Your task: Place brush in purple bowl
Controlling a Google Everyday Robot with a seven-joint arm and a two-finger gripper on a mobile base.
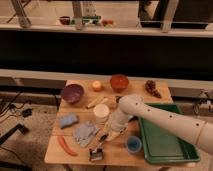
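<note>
The brush [98,148] lies on the wooden table [112,155] near its front edge. Its slim black handle points up and right, and its blocky dark head is toward the front. The purple bowl [72,93] stands at the table's back left, upright and apart from the brush. My gripper [112,132] is at the end of the white arm [160,117], which reaches in from the right. It is at the top end of the brush handle, beside a white cup [101,112]. It seems to touch the handle, but I cannot tell whether it has closed on it.
An orange-red bowl [119,82] and an orange fruit [96,85] stand at the back. A pale beige stick [94,103], a blue sponge [68,120], a grey-blue cloth [85,133] and a red-orange stick [65,145] lie left of the gripper. A blue cup [133,144] stands beside a green tray [162,142] at right.
</note>
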